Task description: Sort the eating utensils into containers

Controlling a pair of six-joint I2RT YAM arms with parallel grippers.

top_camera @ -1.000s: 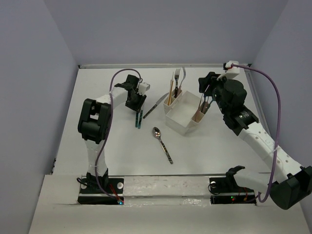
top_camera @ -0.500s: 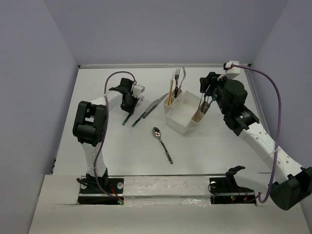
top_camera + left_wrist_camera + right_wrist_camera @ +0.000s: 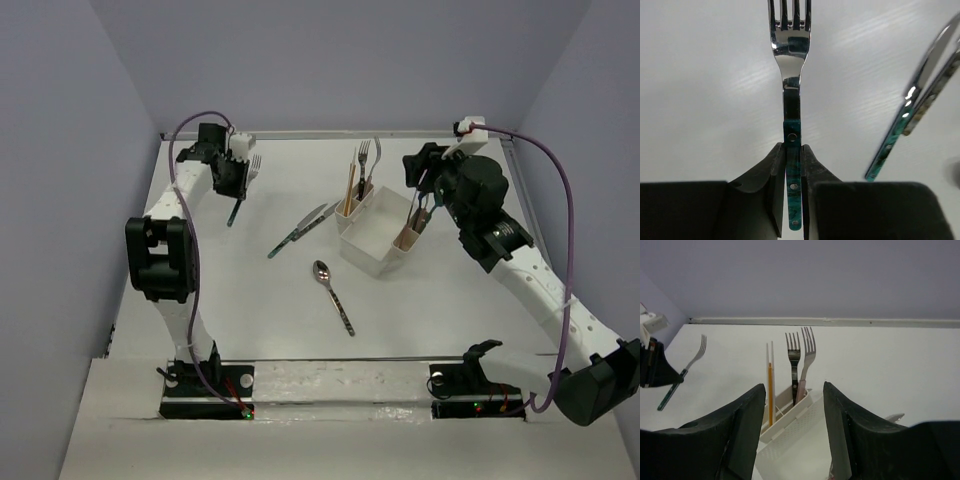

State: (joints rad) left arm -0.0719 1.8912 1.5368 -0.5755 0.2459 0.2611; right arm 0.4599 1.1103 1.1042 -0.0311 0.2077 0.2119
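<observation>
The teal-handled fork (image 3: 791,75) is pinched at the handle between the narrowly set jaws of the left gripper (image 3: 792,150) and is held clear of the table (image 3: 250,300) at the far left, tines free, apparently for standing upright. The right gripper (image 3: 792,395) is held wide and empty above the right end of the caddy (image 3: 375,245), leaving the left fork slot (image 3: 355,205) reachable
</observation>
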